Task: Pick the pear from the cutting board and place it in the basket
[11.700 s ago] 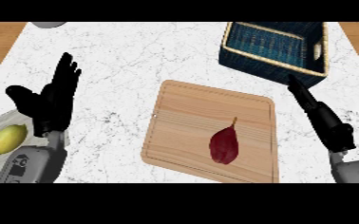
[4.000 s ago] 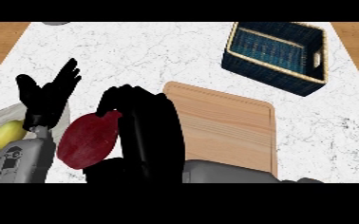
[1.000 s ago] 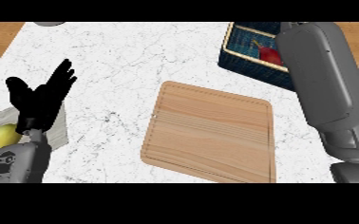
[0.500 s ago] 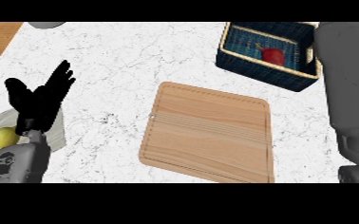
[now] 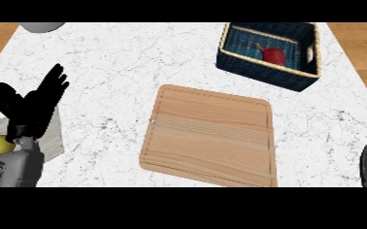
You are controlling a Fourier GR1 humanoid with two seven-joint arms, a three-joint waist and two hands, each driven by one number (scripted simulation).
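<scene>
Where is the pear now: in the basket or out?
In. The red pear lies on the floor of the basket; the cutting board is bare.

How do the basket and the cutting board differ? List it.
The basket is dark blue and woven with raised walls; the cutting board is pale wood and flat. The basket holds the red pear; the cutting board carries nothing. The basket sits at the counter's far right, the board nearer the middle. Both rest on the marble counter.

The red pear [image 5: 273, 55] lies inside the dark basket [image 5: 267, 71], beyond the wooden cutting board [image 5: 209, 136].
</scene>
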